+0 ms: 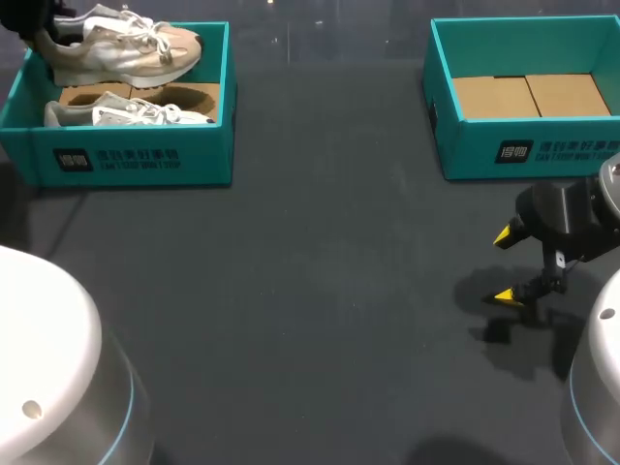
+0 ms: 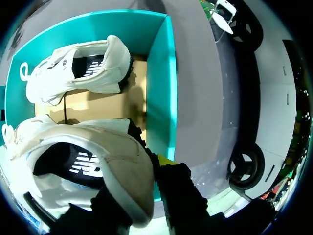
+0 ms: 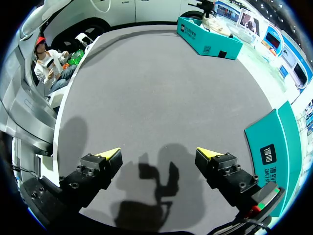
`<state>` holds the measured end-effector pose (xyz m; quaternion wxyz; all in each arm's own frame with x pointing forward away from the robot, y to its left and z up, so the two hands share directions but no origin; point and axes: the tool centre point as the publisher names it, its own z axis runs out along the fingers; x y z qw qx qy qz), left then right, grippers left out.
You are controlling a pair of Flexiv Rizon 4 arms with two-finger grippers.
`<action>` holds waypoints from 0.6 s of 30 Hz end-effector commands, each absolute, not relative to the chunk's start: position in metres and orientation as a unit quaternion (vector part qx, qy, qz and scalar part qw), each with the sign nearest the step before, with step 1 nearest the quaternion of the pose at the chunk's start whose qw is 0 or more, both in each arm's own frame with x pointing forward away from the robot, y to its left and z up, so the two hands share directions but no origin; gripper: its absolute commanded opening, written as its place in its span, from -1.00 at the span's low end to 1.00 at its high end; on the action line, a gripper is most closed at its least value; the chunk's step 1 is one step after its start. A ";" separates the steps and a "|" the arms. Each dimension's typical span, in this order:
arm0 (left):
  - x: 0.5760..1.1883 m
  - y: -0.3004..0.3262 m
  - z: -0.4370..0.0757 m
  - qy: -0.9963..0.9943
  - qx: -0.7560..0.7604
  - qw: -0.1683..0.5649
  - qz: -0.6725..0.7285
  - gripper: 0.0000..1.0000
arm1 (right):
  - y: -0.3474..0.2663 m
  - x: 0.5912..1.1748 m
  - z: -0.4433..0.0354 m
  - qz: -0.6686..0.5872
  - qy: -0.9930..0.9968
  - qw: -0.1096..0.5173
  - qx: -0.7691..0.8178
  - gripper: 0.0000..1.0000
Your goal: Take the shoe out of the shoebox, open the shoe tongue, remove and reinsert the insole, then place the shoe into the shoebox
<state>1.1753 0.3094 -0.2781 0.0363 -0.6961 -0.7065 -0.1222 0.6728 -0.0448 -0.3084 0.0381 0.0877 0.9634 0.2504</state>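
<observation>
A pale beige and white shoe (image 1: 126, 44) is raised above the back of the left teal shoebox (image 1: 136, 160), heel toward my left gripper (image 1: 37, 34). In the left wrist view my left gripper (image 2: 143, 180) is shut on the heel of this shoe (image 2: 112, 156); one yellow tip shows beside the heel. A second white shoe (image 1: 126, 113) (image 2: 78, 71) stands upright on the cardboard floor of the box (image 2: 161, 73). Far off at the table's right, my right gripper (image 1: 510, 266) (image 3: 159, 156) hangs open over bare tabletop with nothing between its fingers.
A second teal shoebox (image 1: 528, 150) (image 3: 274, 142) stands at the back right, holding only cardboard inserts, just beyond my right gripper. The dark grey tabletop (image 1: 310, 291) stretches between the two boxes.
</observation>
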 end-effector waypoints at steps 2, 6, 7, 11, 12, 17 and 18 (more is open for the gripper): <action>1.190 0.310 -0.286 -0.706 -0.697 0.053 -0.113 -1.00 | -0.045 0.671 -0.309 0.250 0.964 0.039 0.088 1.00; 1.192 0.308 -0.295 -0.706 -0.697 0.062 -0.109 -1.00 | -0.045 0.671 -0.309 0.250 0.964 0.039 0.088 1.00; 1.192 0.308 -0.296 -0.705 -0.697 0.064 -0.109 -1.00 | -0.045 0.671 -0.309 0.250 0.964 0.039 0.088 1.00; 1.192 0.304 -0.302 -0.702 -0.700 0.072 -0.107 -1.00 | -0.045 0.671 -0.309 0.250 0.964 0.039 0.088 1.00; 1.191 0.303 -0.304 -0.701 -0.702 0.073 -0.106 -1.00 | -0.045 0.671 -0.309 0.250 0.964 0.039 0.088 1.00; 1.189 0.300 -0.311 -0.697 -0.705 0.080 -0.105 -1.00 | -0.045 0.671 -0.309 0.250 0.964 0.039 0.088 1.00; 1.189 0.300 -0.312 -0.697 -0.705 0.082 -0.104 -1.00 | -0.045 0.671 -0.309 0.250 0.964 0.039 0.088 1.00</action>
